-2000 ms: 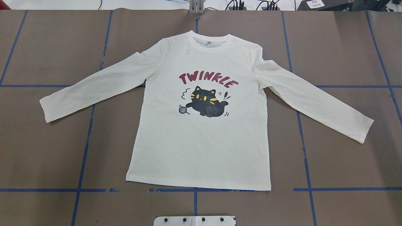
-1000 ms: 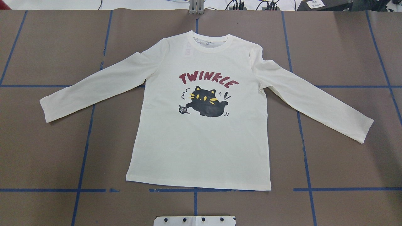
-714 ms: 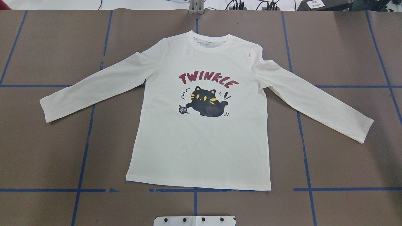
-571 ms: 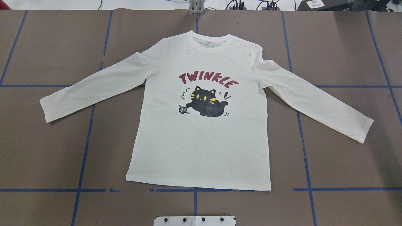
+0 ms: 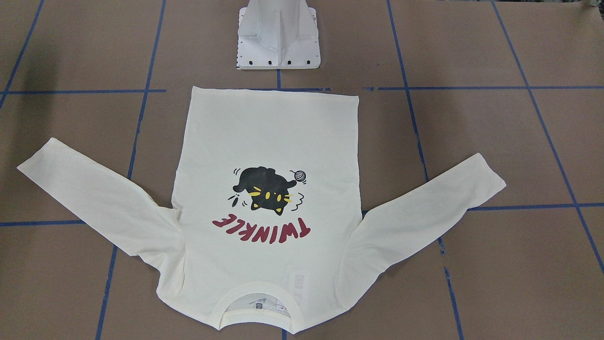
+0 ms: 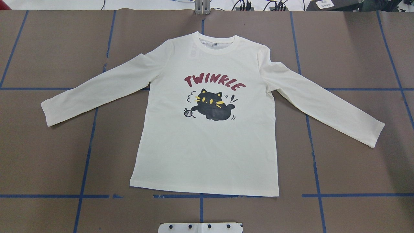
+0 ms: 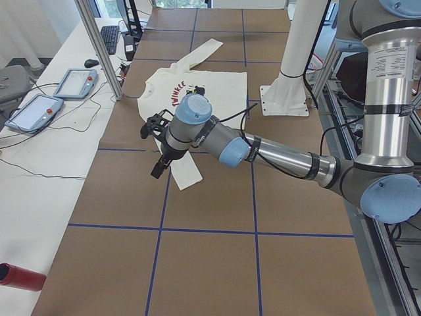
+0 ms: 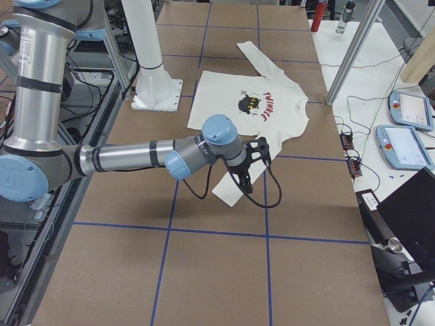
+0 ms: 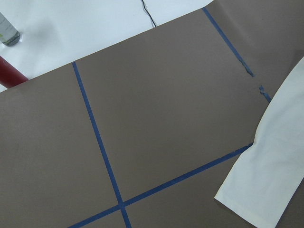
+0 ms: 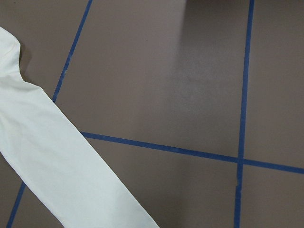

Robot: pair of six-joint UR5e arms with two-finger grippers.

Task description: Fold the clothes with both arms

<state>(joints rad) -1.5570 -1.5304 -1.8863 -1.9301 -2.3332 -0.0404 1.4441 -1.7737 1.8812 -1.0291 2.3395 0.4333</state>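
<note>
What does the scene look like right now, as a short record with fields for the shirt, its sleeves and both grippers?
shirt: cream long-sleeved T-shirt, flat, print up, unfolded
collar: away from the robot; hem nearest the pedestal base
sleeves: left sleeve and right sleeve both spread outward
left gripper: raised near the left sleeve's cuff, not touching; open or shut unclear
right gripper: raised near the right sleeve's cuff, not touching; open or shut unclear
surface: brown table with blue tape grid
</note>
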